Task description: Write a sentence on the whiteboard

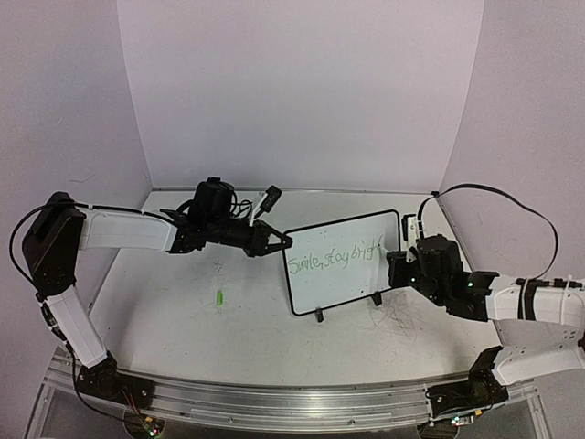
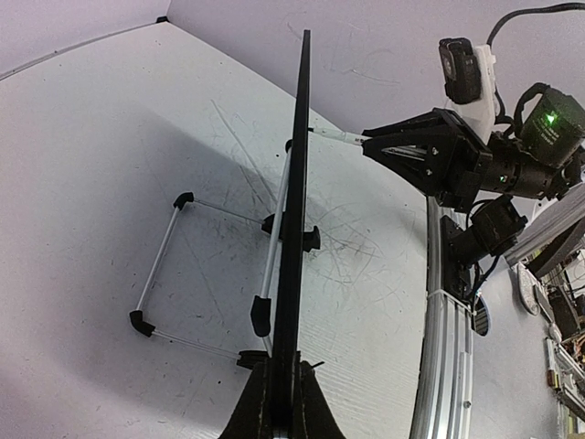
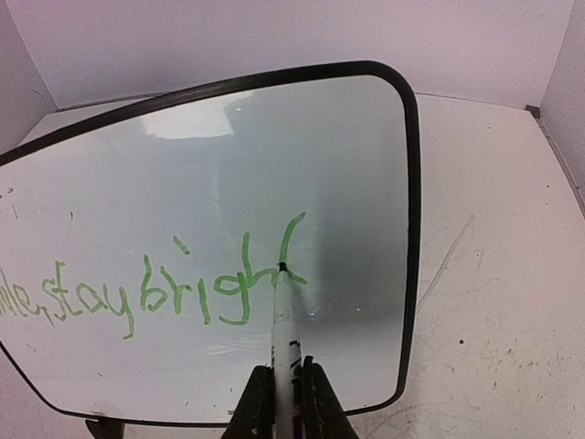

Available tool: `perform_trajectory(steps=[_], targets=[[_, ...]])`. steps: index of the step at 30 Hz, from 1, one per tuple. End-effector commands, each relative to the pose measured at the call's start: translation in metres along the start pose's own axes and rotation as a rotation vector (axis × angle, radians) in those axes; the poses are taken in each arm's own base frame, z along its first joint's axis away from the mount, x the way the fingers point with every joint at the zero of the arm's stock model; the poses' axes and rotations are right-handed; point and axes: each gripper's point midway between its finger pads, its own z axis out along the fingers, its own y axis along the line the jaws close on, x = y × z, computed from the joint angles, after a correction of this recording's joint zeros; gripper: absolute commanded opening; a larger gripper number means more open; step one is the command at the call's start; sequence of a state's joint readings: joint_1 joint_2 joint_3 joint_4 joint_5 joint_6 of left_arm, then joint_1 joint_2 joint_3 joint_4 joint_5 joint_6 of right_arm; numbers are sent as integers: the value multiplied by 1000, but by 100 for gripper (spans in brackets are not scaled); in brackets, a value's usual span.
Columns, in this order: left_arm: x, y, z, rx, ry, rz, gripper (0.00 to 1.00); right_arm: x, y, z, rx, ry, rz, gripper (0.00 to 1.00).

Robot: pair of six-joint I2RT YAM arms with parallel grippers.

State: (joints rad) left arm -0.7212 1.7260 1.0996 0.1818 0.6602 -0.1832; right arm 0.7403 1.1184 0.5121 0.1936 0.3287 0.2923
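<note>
- Pale purple walls (image 1: 302,91) stand round a white desk (image 1: 183,320); faint grey scribbles (image 1: 398,315) mark the desk, and they are no part of the job.
- We see the whiteboard (image 1: 343,288) standing on its two little black feet (image 1: 318,315), between the desk's middle and its right edge.
- Our left pincer (image 1: 283,242) is clenched on the board's left edge; in the left wrist view the thin black rim runs straight up from between the fingers.
- Our right pincer (image 3: 284,389) is squeezed tight round a white pen (image 3: 285,320); the pen's tip touches the board.
- We read the sentence (image 3: 164,293) in green, one line across the board; from above it says "Smile, stay bright"; up close we see "le, stay brigh" and a last letter.
- We think the job is nearly done; the last "t" has its long curved line, and the tip sits where the little cross line goes; what is left looks like ending that letter and lifting the pen away.
- We see small dark print on the pen; it is too small to read; we find no brand name.
- One small green thing (image 1: 219,297) lies on the desk, well apart from the board on its left; it may be the pen's cap; we cannot tell.
</note>
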Motion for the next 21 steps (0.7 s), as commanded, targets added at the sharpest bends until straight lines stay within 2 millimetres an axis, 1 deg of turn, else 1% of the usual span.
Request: perform_trajectory(steps=[1, 4, 5, 6, 11, 13, 17, 21], targets=[[-10, -11, -5, -1, -6, 58, 0, -24, -10, -4, 71, -62, 61, 0], [-10, -10, -5, -2, -5, 58, 0, -29, -15, -19, 49, -100, 94, 0], [-10, -10, -5, -2, -6, 59, 0, -31, -16, -22, 47, -109, 99, 0], [-10, -10, -5, -2, -6, 59, 0, -29, -18, -23, 54, -102, 96, 0], [-10, -10, -4, -1, -5, 57, 0, -12, -19, -9, 42, -23, 85, 0], [-9, -10, -5, -5, -6, 59, 0, -14, -17, -8, 36, -29, 79, 0], [-11, -11, -5, -1, -8, 61, 0, -26, -16, -11, 23, -71, 79, 0], [-10, -10, -4, 1, -5, 59, 0, -27, -14, -10, 11, -74, 75, 0]])
